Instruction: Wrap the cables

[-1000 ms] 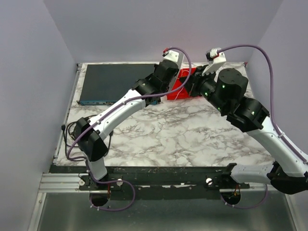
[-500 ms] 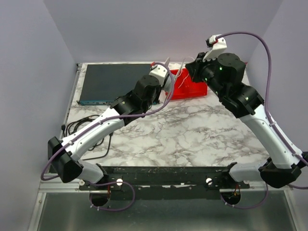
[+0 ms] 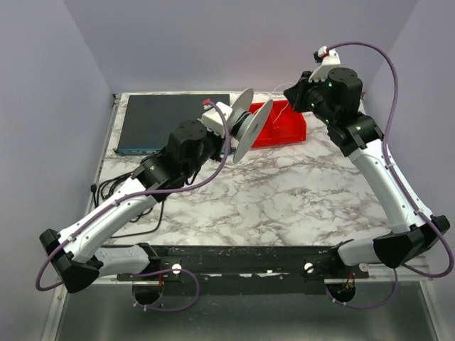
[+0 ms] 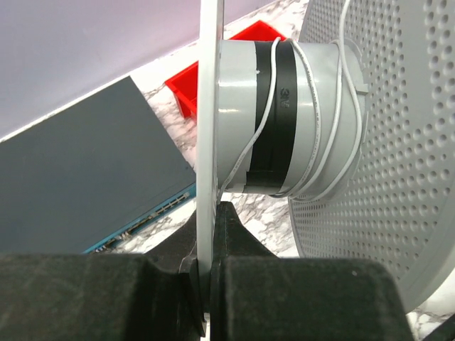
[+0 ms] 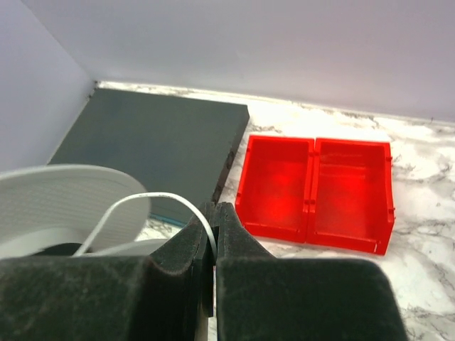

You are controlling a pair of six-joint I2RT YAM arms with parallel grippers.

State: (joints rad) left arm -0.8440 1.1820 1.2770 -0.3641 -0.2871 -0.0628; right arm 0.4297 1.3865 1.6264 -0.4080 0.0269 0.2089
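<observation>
From above, the left pincer [image 3: 231,122] holds a gray reel [image 3: 250,122] tilted before the red tray [image 3: 288,129], with the right pincer [image 3: 298,92] raised behind it; the cable [image 4: 318,131] is too thin to trace here. The left wrist view shows fingers clamped on one flange and white cable looped loosely round the hub just above, the other flange cut off. The right wrist view shows fingers closed on the cable, which arcs away to the half-hidden reel.

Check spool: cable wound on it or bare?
Partly wound: a few loose turns of cable circle the spool hub in the left wrist view.
</observation>
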